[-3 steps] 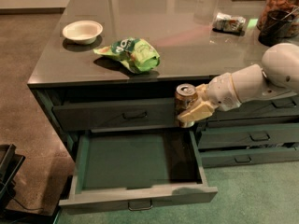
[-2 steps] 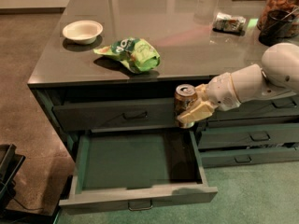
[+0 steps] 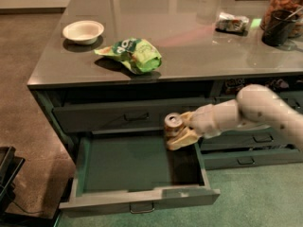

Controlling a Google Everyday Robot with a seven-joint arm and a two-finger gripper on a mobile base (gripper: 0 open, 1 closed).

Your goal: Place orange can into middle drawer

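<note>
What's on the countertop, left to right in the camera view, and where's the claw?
White bowl, green snack bag, silver can on its side, dark cup. The claw grips the orange can over the open middle drawer.

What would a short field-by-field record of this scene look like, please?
middle drawer: pulled out, green inside showing
orange can: roughly upright, above the drawer's right rear, not yet set down
claw: shut on the can
countertop: green snack bag, white bowl, silver can on its side
</note>
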